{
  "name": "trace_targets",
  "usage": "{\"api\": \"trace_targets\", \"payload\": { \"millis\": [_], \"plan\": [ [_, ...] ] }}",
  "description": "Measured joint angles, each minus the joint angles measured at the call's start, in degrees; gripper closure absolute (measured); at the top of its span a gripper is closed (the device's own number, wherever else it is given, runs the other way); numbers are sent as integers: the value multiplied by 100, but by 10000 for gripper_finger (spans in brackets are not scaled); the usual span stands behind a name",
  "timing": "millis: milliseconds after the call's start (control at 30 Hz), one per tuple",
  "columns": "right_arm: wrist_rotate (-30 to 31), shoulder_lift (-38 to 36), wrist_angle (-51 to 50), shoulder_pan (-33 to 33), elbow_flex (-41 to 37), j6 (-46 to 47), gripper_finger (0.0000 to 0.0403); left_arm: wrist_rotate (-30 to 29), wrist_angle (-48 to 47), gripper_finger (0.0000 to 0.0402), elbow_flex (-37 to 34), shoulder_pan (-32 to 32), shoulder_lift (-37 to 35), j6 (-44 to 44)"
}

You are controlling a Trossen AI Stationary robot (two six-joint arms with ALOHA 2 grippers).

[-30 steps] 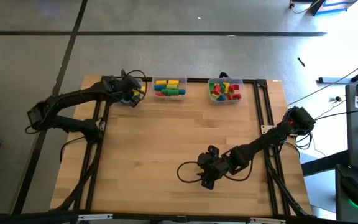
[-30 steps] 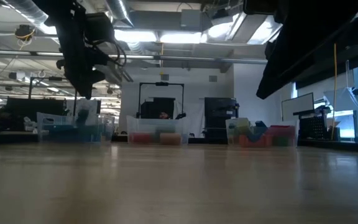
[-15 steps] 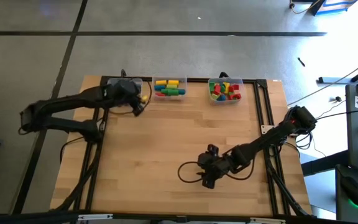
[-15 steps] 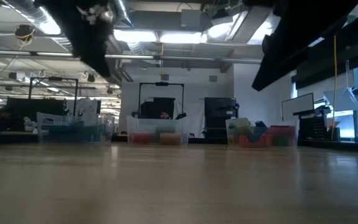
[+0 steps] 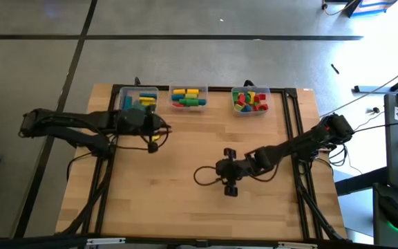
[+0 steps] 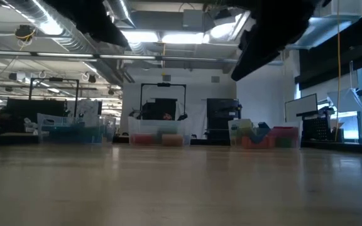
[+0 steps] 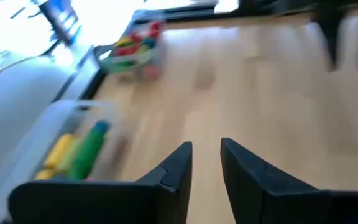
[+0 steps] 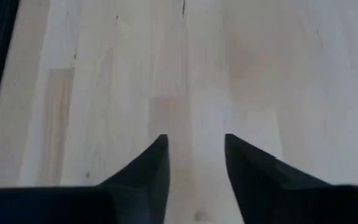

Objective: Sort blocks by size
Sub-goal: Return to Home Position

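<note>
The blocks lie in three clear bins along the table's far edge. The left bin (image 5: 138, 99) holds blue and yellow ones. The middle bin (image 5: 188, 97) holds long yellow, green, red and blue ones (image 7: 79, 149). The right bin (image 5: 250, 100) holds short red, green and yellow ones (image 7: 132, 50). My left gripper (image 5: 159, 131) hangs over bare wood just nearer than the left bin, open, with nothing between its fingers (image 7: 205, 155). My right gripper (image 5: 225, 171) hovers over the table's middle right, open over bare wood (image 8: 194, 152).
A black cable (image 5: 206, 176) loops beside my right gripper. Black rails (image 5: 292, 124) run along the table's left and right sides. In the low view the three bins (image 6: 159, 135) stand in a row at the far edge, with bare wood in front.
My left gripper has drawn back from above the left bin toward the table's near edge and its middle, rising and turning as it went. My right gripper has shifted a little toward the table's left and far edge and has rolled.
</note>
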Motion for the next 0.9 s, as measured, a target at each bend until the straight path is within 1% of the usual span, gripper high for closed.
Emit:
{"api": "trace_targets", "payload": {
  "millis": [100,200,300,400,533,667,767,900],
  "plan": [
    [-165,-70,33,-206,0,-365,278,350,678,336,-392,-183,-88,41],
    [-212,-269,170,-338,-107,-634,308,434,1292,351,-820,-314,-185,34],
    [-217,-669,549,-426,-511,-715,334,432,1808,362,-1206,-402,-345,60],
    [-178,-1195,1016,-494,-1122,-714,352,432,2202,370,-1524,-461,-481,108],
    [-188,-1969,1834,-569,-1989,-717,367,439,2489,376,-1781,-476,-605,155],
    [-113,-2744,2683,-615,-2765,-855,370,432,2630,377,-1945,-476,-635,182],
    [70,-3266,3061,-612,-3248,-1005,370,431,2615,377,-1968,-476,-601,123],
    [96,-3846,3455,-612,-3831,-1013,370,428,2533,377,-1983,-474,-527,-23]
  ]
}}
